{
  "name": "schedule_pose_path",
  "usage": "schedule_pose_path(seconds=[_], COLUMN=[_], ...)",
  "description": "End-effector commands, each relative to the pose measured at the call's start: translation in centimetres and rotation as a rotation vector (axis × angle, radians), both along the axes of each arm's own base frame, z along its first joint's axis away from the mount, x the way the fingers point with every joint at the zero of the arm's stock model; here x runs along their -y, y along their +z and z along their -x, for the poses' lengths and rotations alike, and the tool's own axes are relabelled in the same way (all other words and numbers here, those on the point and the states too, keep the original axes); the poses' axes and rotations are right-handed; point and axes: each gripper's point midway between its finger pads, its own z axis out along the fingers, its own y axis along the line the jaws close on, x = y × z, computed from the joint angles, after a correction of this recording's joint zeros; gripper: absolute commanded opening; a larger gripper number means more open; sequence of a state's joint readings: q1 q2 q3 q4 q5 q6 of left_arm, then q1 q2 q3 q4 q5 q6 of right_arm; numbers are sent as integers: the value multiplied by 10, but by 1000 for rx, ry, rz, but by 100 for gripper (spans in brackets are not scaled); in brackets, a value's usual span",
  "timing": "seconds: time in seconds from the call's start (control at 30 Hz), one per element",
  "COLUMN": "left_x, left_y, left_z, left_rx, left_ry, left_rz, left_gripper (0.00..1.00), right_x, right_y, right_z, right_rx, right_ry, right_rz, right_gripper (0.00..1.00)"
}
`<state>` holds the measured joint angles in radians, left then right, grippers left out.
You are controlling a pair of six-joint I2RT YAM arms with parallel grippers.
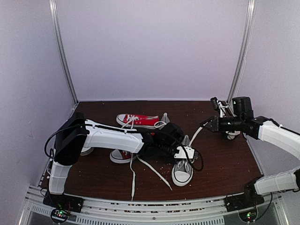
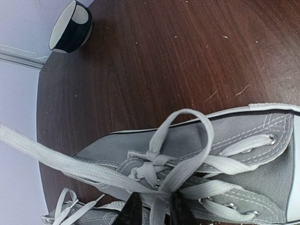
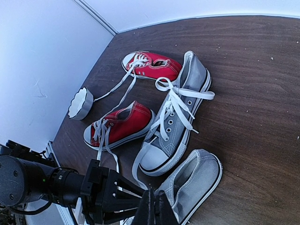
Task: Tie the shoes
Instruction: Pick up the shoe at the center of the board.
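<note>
Nearest us, a small grey canvas sneaker with a white toe cap (image 1: pixel 182 172) sits with its toe pointing our way. Over its tongue we see the left gripper (image 2: pixel 156 202), jaws barely apart, pinching a white lace loop (image 2: pixel 186 113). Off to the right, the right gripper (image 3: pixel 155 196) is clamped fully closed on a white lace end (image 1: pixel 196 135) stretched up from that shoe. Behind lies the second grey sneaker (image 3: pixel 178 117), laces tied in a bow, beside two red canvas sneakers (image 3: pixel 152 65).
</note>
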<state>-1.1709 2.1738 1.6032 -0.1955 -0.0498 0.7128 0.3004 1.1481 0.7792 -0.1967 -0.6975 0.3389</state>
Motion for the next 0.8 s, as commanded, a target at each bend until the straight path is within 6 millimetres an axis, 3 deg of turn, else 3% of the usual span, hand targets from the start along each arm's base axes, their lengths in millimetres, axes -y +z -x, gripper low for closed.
schedule_pose_path(seconds=[0.0, 0.13, 0.53, 0.63, 0.77], left_x=[1, 0, 1, 1, 2], left_y=[-1, 6, 70, 76, 70], left_z=[-3, -2, -11, -9, -2], left_rx=[6, 9, 92, 89, 60], left_ry=[13, 14, 89, 86, 53], left_rz=[-15, 0, 287, 316, 301], left_gripper=[16, 0, 0, 0, 0], right_x=[4, 4, 2, -6, -15], right_y=[13, 9, -21, -31, -37], right_z=[-4, -2, -3, 0, 4], right_rx=[38, 26, -49, -73, -85], right_ry=[-12, -5, -28, -14, 10], right_rz=[7, 11, -1, -1, 9], right_gripper=[0, 0, 0, 0, 0])
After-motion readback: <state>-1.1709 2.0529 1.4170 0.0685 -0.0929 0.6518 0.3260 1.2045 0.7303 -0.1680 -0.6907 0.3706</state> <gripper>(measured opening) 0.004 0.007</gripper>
